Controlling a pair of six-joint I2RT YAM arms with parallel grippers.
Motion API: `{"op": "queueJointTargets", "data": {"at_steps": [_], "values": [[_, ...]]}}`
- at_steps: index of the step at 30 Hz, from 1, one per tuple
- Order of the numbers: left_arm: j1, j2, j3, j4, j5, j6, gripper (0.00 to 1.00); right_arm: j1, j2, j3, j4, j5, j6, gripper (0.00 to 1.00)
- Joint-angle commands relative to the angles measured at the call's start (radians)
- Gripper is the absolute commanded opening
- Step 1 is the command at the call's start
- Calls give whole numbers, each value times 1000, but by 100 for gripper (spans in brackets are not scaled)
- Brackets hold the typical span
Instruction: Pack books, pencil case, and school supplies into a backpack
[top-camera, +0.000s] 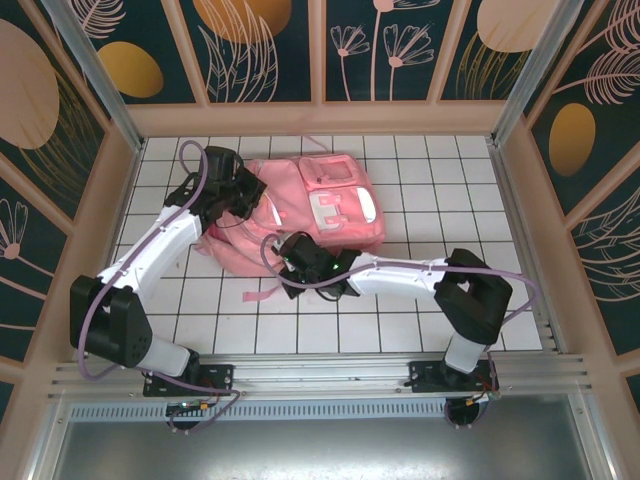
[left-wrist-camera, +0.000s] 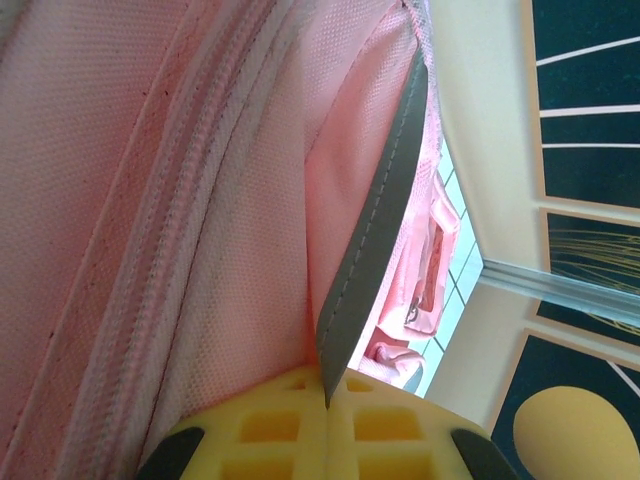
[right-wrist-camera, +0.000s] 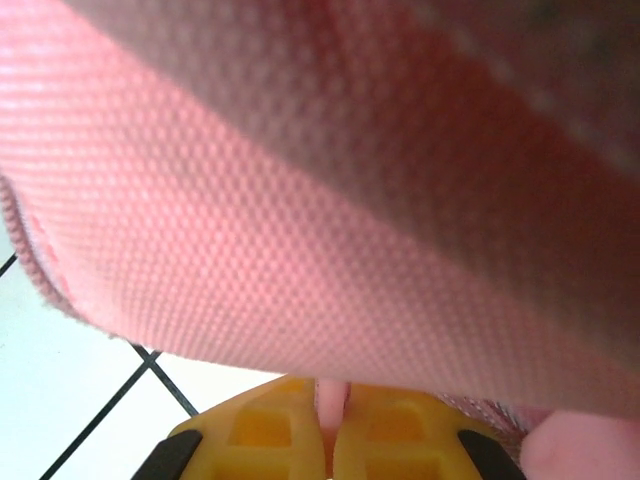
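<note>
Backpack lies toward twelve o'clock on the table; left gripper at its nine o'clock and right gripper at its six each pinch its fabric, likely to hold the mouth apart.

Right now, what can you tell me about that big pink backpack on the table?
The backpack is pink woven fabric with silvery-white panels on its front pockets. It lies slumped on the white tiled table, with a pink strap trailing toward the near edge. The left pincer is shut on its grey trim beside a zip seam. The right pincer is shut on pink fabric at its near side.
</note>
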Motion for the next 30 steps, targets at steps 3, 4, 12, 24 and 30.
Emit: {"op": "queueJointTargets", "data": {"at_steps": [3, 4, 12, 24, 30], "values": [[-5, 32, 12, 59, 65, 46, 6, 20, -146, -121, 96, -10, -25, 0], [-5, 38, 23, 62, 71, 67, 15, 15, -174, -145, 92, 6, -16, 0], [-5, 18, 132, -78, 24, 394, 98, -103, -333, -291, 1, 105, 57, 0], [25, -144, -188, -349, -179, 370, 83, -211, -391, -395, -14, 75, 40, 0], [35, -256, -386, -249, -92, 250, 70, -225, -386, -410, 3, 68, 45, 0]]}}
